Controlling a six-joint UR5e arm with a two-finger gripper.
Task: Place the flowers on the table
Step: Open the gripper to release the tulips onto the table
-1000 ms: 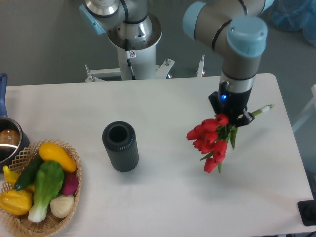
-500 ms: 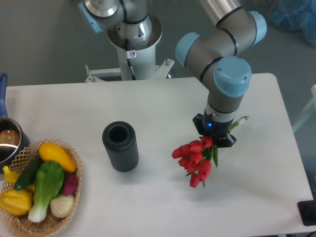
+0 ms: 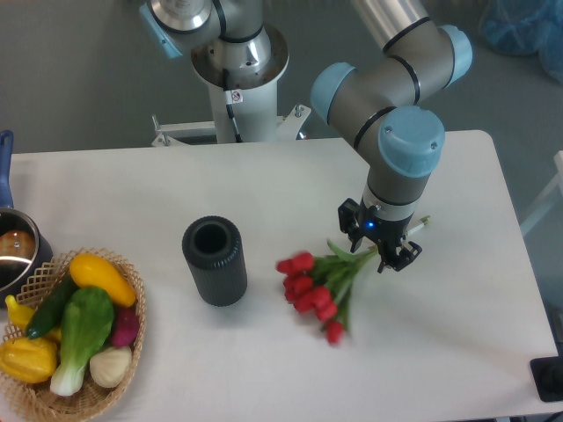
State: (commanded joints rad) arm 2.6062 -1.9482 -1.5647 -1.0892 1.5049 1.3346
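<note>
A bunch of red tulips (image 3: 308, 283) with green stems lies low on the white table (image 3: 132, 185), right of centre. The heads point left and look blurred. The stems run up to the right, under my gripper (image 3: 376, 245). The jaws stand apart on either side of the stems, so the gripper is open. The stem tips stick out just right of the wrist.
A dark grey cylindrical vase (image 3: 214, 261) stands upright left of the tulips. A wicker basket (image 3: 42, 280) of vegetables sits at the front left, with a pot (image 3: 16, 251) behind it. A second robot base (image 3: 237, 70) stands behind the table.
The arm moved left and down with the tulips. The jaws opened, and the bunch swung from hanging to lying flat with its heads further left.
</note>
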